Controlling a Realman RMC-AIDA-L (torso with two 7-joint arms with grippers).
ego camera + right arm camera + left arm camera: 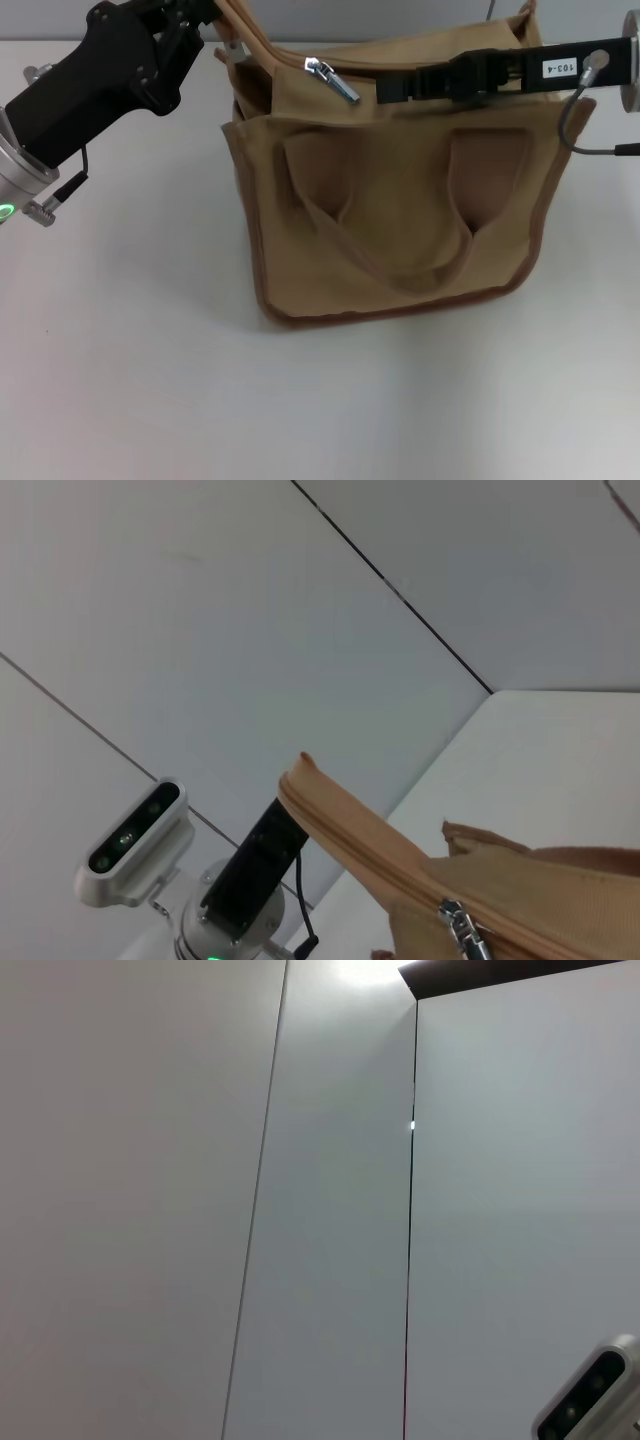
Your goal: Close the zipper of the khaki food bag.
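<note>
Khaki food bag (390, 220) sits mid-bench, left gripper (222, 40) pinching its far-left zipper (330, 78) end, can't tell the right gripper (390, 88) state, so the slider could slip away.

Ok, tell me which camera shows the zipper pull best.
The head view: the silver zipper pull lies in full sight on top of the bag. The right wrist view catches it only at the picture's edge. The left wrist view shows wall panels and the other arm's camera.
</note>
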